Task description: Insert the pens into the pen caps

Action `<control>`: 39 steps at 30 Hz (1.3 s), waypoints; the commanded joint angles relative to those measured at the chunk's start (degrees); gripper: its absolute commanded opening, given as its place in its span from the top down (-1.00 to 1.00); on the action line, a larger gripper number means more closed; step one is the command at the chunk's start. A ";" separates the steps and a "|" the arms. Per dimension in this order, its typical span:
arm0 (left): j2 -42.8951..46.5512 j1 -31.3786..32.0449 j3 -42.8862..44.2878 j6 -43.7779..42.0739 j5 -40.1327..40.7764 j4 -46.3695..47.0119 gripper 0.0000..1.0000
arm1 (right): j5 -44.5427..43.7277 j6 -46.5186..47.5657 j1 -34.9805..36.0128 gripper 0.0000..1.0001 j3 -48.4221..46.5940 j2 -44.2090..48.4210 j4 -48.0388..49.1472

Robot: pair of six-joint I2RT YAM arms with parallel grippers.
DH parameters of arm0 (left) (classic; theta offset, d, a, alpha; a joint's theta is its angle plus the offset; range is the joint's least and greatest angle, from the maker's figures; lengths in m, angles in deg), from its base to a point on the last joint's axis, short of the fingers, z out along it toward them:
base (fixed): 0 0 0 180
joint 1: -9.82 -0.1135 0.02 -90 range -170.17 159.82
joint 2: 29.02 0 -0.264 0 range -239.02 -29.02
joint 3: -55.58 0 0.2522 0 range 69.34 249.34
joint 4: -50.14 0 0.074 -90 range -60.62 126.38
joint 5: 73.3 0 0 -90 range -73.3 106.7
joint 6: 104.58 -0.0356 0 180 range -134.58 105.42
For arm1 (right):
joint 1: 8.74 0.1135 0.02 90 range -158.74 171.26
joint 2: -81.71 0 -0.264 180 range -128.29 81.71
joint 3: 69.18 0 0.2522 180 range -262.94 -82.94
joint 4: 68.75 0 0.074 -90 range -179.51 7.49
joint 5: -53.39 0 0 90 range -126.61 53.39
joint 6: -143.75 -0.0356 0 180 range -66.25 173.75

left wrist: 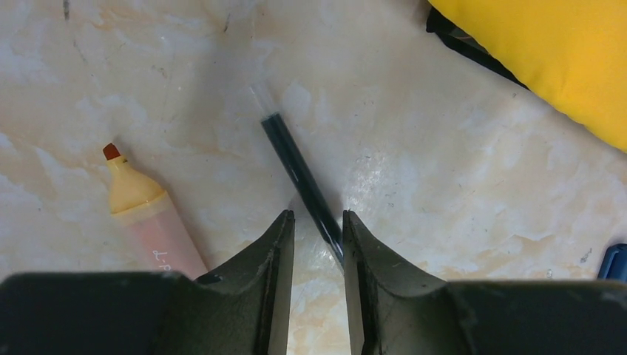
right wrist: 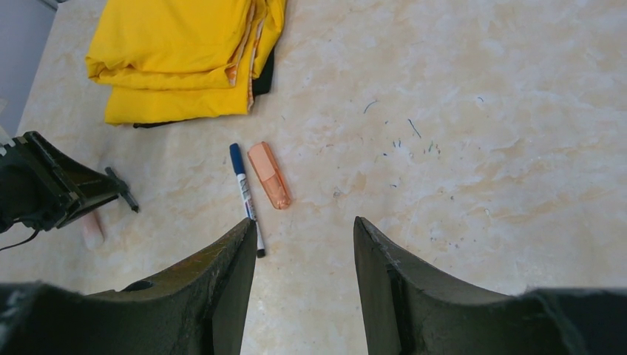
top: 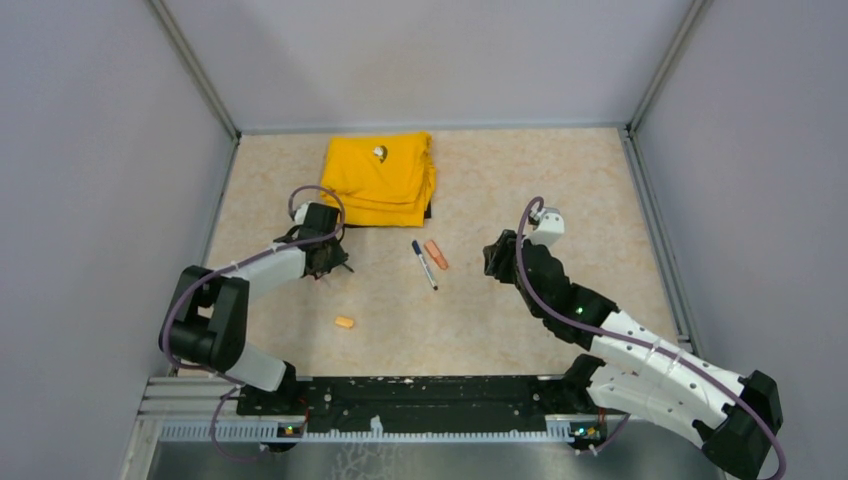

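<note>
Table: beige marbled tabletop [top: 560, 180], walled on three sides.
Landmark: folded yellow fabric cloth [top: 380, 178], at the far middle of the table.
Right gripper [right wrist: 303, 222]: on the near right of the cloth, well apart from it. Its fingers are wide apart with nothing between them.
Left gripper [left wrist: 317, 214]: just off the cloth's near left corner. Its fingers are narrowly apart, one on each side of the dark pen. The wrist view shows that the pen is not clamped.
Uncapped marker: thick pale-orange plastic marker [left wrist: 144, 214] with a red-brown tip, lying on the table beside the left gripper, on the side away from the cloth.
Capped marker: short translucent orange marker [right wrist: 268, 175], near the cloth's near right corner.
White pen: thin silver-white pen [right wrist: 244, 196], just beside the capped marker, with its dark blue end toward the cloth.
Dark pen: thin dark stick [left wrist: 299, 174], running slantwise between the left fingers – its near end touches one finger.
Cap: tiny light-orange plastic cap [top: 344, 322], well apart from the cloth on the near side, lying alone.
</note>
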 commanded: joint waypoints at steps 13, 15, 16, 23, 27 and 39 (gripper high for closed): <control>-3.60 -0.35 1.95 -2.65 -2.86 1.05 0.56 | -1.46 -0.01 -0.26 0.00 0.09 1.11 1.50; -3.39 -0.29 1.95 -2.82 -3.08 1.07 0.58 | -1.55 -0.01 -0.26 0.00 0.20 1.26 1.39; -3.10 -0.29 1.83 -2.83 -3.15 1.19 0.59 | -1.56 -0.01 -0.33 0.00 0.25 1.33 1.38; -0.02 -0.27 1.65 -5.44 -7.12 3.20 0.64 | -1.33 -0.18 -0.27 0.00 0.47 1.51 1.84; 1.78 -0.19 1.35 -7.06 -9.98 4.36 0.65 | -0.67 -0.35 -0.28 0.00 0.46 1.07 2.38; 9.15 0.95 0.05 -6.76 -25.15 9.72 0.64 | 13.07 0.57 -0.31 0.00 1.89 -3.30 16.29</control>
